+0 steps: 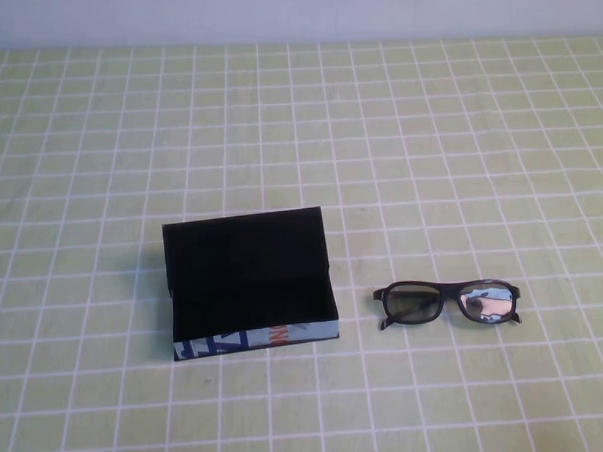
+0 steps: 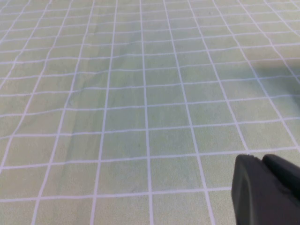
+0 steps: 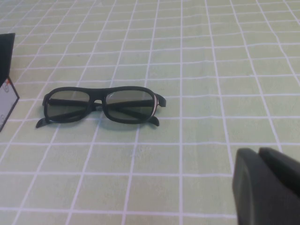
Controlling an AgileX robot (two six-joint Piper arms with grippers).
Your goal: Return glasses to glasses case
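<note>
The glasses case (image 1: 249,288) lies left of centre on the green checked cloth, its lid raised at the back, its black inside empty, its printed front side facing me. The black glasses (image 1: 447,303) lie on the cloth just right of the case, arms folded. Neither arm shows in the high view. In the right wrist view the glasses (image 3: 101,107) lie ahead of my right gripper (image 3: 258,152), well apart from it, with a corner of the case (image 3: 7,89) at the edge. My right gripper is shut and empty. My left gripper (image 2: 261,159) is shut and empty over bare cloth.
The green cloth with a white grid (image 1: 427,130) covers the whole table. A pale wall (image 1: 292,11) runs along the far edge.
</note>
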